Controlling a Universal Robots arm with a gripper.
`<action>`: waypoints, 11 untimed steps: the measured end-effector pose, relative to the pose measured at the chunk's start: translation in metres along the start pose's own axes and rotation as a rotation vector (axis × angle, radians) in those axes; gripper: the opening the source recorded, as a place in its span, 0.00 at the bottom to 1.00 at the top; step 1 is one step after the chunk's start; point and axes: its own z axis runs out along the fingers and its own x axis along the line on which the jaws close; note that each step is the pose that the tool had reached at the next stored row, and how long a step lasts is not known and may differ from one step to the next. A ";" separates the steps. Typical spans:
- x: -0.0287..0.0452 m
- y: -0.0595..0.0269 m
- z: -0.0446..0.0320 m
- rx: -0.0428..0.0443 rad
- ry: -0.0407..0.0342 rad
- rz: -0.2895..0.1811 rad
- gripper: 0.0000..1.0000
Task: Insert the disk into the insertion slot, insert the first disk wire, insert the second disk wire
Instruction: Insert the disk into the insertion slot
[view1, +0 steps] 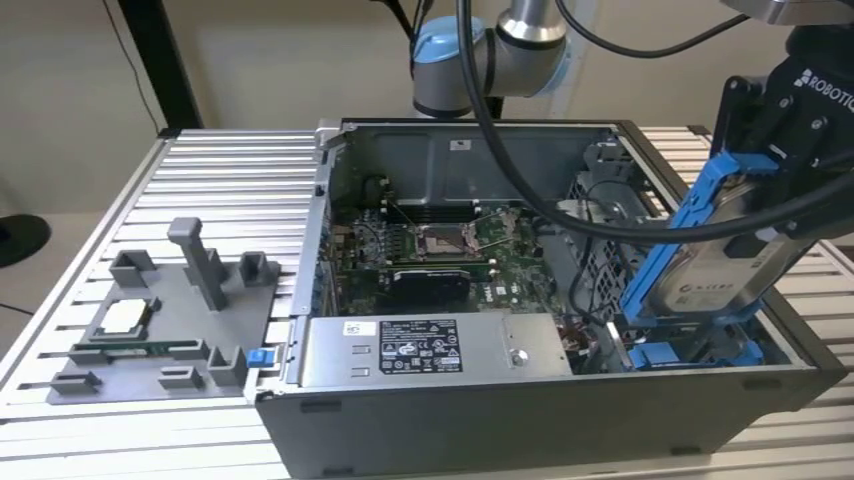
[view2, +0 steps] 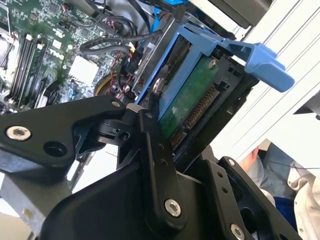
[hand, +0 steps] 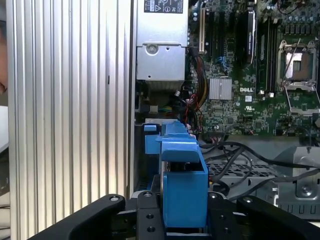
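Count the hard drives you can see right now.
1. The disk, in its blue carrier, is clamped in the gripper and tilted over the insertion slot at the exterior view's right of the computer case. Others may be hidden deeper in the case.

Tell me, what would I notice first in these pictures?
The bright blue disk jumps out first. It hangs tilted in the black pincer, above the exterior view's right side of the open computer. After that comes the green board, lying in the middle of the case.
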 end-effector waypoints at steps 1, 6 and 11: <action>0.0000 -0.0001 0.0003 0.0000 0.0001 0.000 0.00; 0.0000 -0.0001 0.0012 0.0000 -0.0005 0.000 0.00; 0.0000 -0.0001 0.0018 0.0000 -0.0004 0.000 0.00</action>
